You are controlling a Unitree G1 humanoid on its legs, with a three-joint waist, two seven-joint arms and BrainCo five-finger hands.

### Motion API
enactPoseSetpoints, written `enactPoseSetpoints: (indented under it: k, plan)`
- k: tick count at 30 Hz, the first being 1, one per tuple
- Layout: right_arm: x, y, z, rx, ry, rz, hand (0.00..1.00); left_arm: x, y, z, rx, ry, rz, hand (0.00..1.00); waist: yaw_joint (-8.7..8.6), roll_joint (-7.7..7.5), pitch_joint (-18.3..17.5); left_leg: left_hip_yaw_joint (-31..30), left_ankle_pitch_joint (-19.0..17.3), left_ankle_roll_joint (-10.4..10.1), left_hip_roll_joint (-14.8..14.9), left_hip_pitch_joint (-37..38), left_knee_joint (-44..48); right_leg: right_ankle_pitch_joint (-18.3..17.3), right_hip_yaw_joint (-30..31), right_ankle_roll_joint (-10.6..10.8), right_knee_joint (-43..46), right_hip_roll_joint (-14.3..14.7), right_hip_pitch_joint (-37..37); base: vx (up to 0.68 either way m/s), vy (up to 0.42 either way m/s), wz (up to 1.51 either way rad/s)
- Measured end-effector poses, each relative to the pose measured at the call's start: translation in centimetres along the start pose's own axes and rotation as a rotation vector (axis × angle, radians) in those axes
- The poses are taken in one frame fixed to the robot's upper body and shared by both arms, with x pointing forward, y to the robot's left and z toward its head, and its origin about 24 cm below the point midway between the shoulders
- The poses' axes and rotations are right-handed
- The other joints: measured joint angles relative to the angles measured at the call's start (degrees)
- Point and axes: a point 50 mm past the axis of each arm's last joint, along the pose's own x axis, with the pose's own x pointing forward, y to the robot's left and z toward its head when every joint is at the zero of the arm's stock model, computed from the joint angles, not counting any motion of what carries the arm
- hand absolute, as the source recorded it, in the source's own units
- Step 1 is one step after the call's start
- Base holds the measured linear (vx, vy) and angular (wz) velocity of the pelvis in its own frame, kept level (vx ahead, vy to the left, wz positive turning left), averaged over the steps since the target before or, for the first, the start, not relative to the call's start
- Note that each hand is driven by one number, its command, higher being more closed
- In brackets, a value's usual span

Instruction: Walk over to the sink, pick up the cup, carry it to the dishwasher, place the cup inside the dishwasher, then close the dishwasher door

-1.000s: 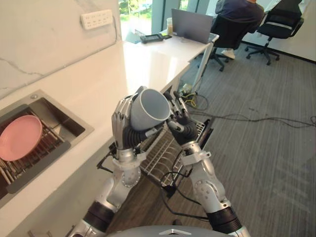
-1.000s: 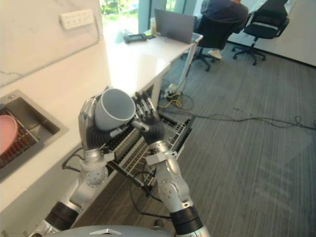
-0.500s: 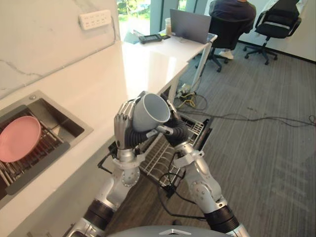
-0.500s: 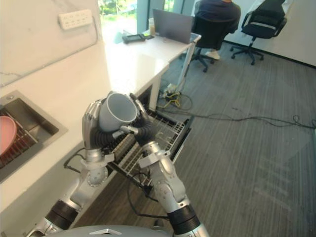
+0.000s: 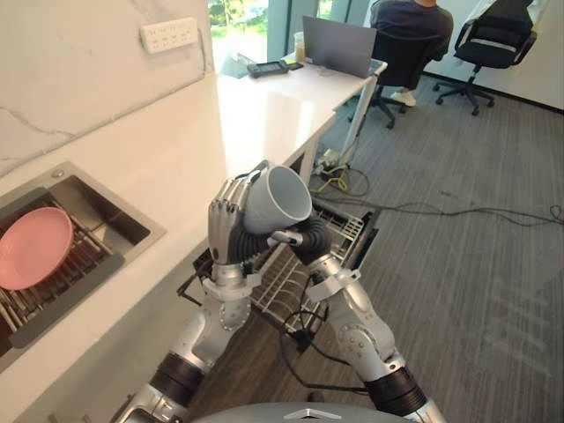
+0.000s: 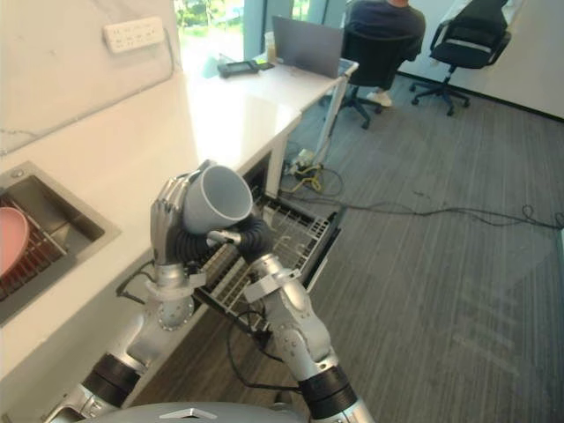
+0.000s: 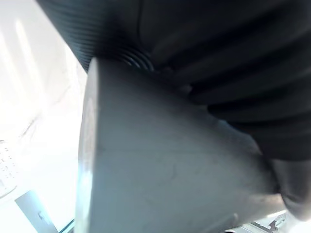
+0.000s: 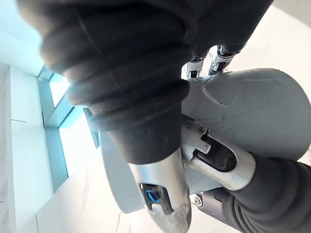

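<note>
Step in hand, as I read it: the carry is done and the cup [image 5: 278, 197] goes into the dishwasher next. It is held in the air at the bench [image 5: 167, 159] edge, right above the pulled-out rack [image 5: 346, 231] and well clear of the sink [image 5: 119, 231].

How to do it well (my call):
- Pick one hand to own the cup before lowering. Two hands on it will crowd the rack.
- The mouth is tilted up toward the head camera. Roll it mouth-down before it reaches the wires.
- Lower straight down into an open bay and let go only once the rim sits on the rack.
- Take both hands out past the rack front before going for the door.

Grip state:
- The left hand [image 5: 226, 236] has its fingers [image 5: 231, 201] curled round the cup's bench-side wall. In the left wrist view the wall lies tight against the dark cover.
- The right hand [image 5: 306, 240] is open against the cup from below on the floor side. In the right wrist view the dark fingers and the thumb [image 8: 160, 194] sit on the same side of the wall, so the cup body rests against them.
- So the cup is held by the left hand, the open right hand beside and under it, with no gap showing on either side. Its base is buried between the hands and only the mouth end is free.
</note>
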Motion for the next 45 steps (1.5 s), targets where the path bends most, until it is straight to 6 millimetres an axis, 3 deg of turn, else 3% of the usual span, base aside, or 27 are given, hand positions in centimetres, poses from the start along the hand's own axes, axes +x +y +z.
enactPoseSetpoints:
  k: [12,13,33,34,40,45]
  plan:
    - [-0.1,-0.2,0.0,-0.003,-0.001,-0.023,0.00,-0.3,-0.3,0.1,0.006,-0.021,-0.050,1.00,-0.66,0.00,0.00,0.04,0.24,0.05,0.00,0.01,-0.02,0.18,0.39,-0.04,0.00,0.00,-0.04,-0.03,-0.019,0.00]
    - [-0.1,-0.2,0.0,-0.001,-0.001,-0.024,1.00,-0.4,-0.3,0.1,0.007,-0.019,-0.053,1.00,-0.66,0.00,0.00,0.04,0.26,0.04,0.00,0.00,-0.02,0.19,0.40,-0.04,0.00,0.00,-0.05,0.00,0.000,0.00]
    - [-0.3,-0.7,0.4,-0.013,-0.011,-0.064,1.00,-1.2,-0.9,-0.7,0.002,0.030,-0.083,1.00,-0.72,0.00,-0.02,0.35,0.42,0.06,0.00,-0.27,-0.09,0.41,0.93,0.10,0.00,-0.04,-0.60,0.00,0.000,0.00]
    - [-0.3,-0.8,0.4,-0.012,-0.011,-0.070,1.00,-1.3,-1.0,-0.7,-0.005,0.038,-0.085,0.00,-0.72,0.00,-0.02,0.35,0.42,0.06,0.00,-0.29,-0.09,0.41,0.93,0.11,0.00,-0.04,-0.61,0.00,0.000,0.00]
    - [-0.2,-1.2,1.0,0.013,-0.072,-0.135,1.00,-3.4,-1.4,-1.1,-0.058,0.098,-0.155,0.00,-0.84,0.00,-0.06,0.33,0.47,0.07,-0.03,-0.29,-0.17,0.41,0.92,0.10,0.00,-0.04,-0.65,0.00,0.000,0.00]
    - [-0.2,-1.7,1.5,0.051,-0.116,-0.195,1.00,-3.6,-1.4,-0.9,-0.100,0.108,-0.152,0.00,-0.84,0.00,-0.18,0.23,0.86,0.09,-0.07,-0.01,-0.68,0.41,0.82,0.11,0.01,-0.01,-0.55,0.00,0.000,0.01]
